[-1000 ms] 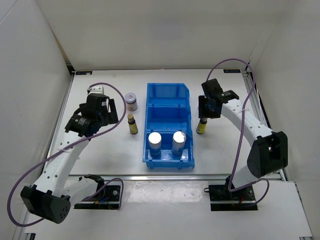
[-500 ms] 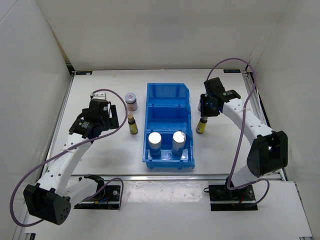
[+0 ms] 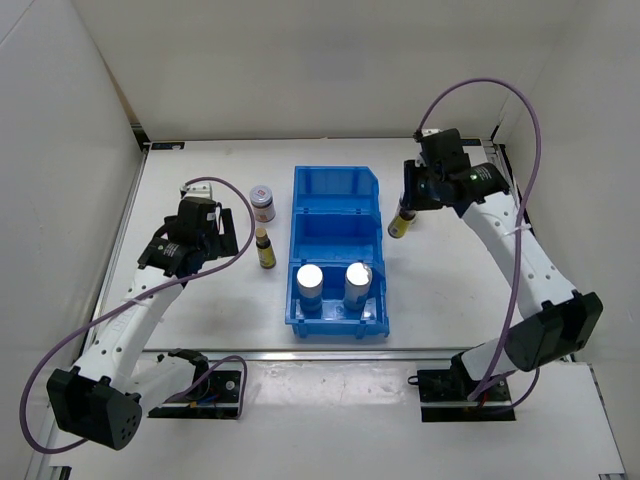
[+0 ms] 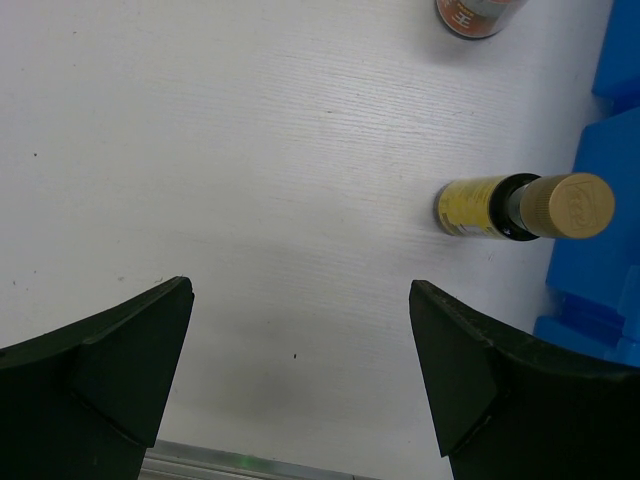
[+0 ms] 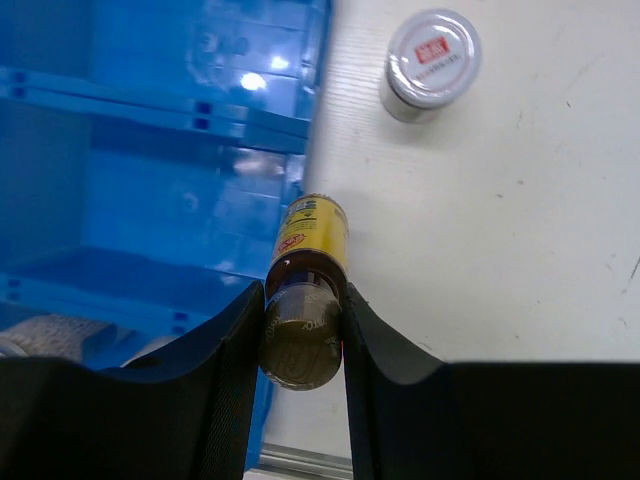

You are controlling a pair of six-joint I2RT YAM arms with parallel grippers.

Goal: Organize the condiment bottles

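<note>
Two silver-topped cylinders (image 3: 309, 280) (image 3: 358, 278) stand in the near compartment of the blue bin (image 3: 336, 190), left of the right pincer (image 3: 404, 208), which clamps one slim bottle (image 5: 308, 240), seemingly tilted; the left pincer (image 4: 300, 290) gapes wide, empty.

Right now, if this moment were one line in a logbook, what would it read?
right gripper: shut on slim yellow-labelled bottle beside blue bin | left gripper: open, empty | near compartment: two silver-topped bottles

left gripper (image 4: 300, 290) fingers spread wide, bare white table (image 4: 250, 150) between. ahead-right, slim dark yellow-labelled tan-capped bottle (image 4: 520, 206) stands just beside blue three-compartment plastic bin (image 4: 620, 130); narrow gap. near compartment filled by white-blue silver-topped cylinders (image 3: 309, 284); middle and far open above. right gripper (image 5: 303, 325) clamps second slim bottle (image 5: 310, 235) beside bin wall; squat grey-lidded jar (image 5: 430, 62) near.
</note>
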